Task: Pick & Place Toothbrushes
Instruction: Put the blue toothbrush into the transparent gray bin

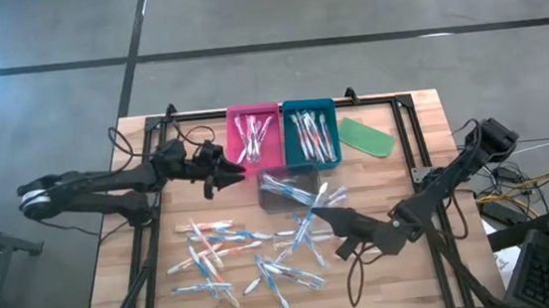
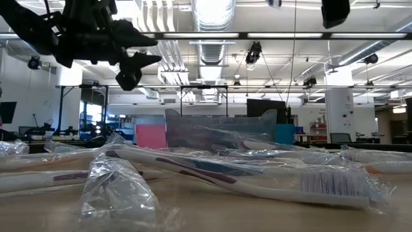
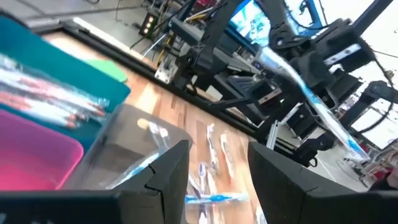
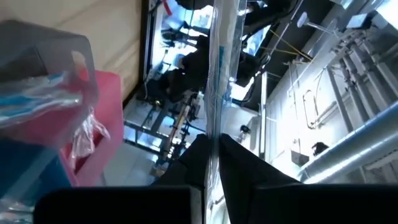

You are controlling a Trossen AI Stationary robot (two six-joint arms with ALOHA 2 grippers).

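No legible text, labels, brands or numbers anywhere in views.

Wrapped toothbrushes lying across the wooden table (foreground), left gripper raised above.

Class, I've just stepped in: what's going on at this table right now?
A two-armed robot is sorting wrapped toothbrushes into trays. The right gripper is shut on one blue-accented toothbrush, lifted above the loose pile near the clear tray. The left gripper is open and empty beside the pink tray. The pink and teal tray already hold brushes.
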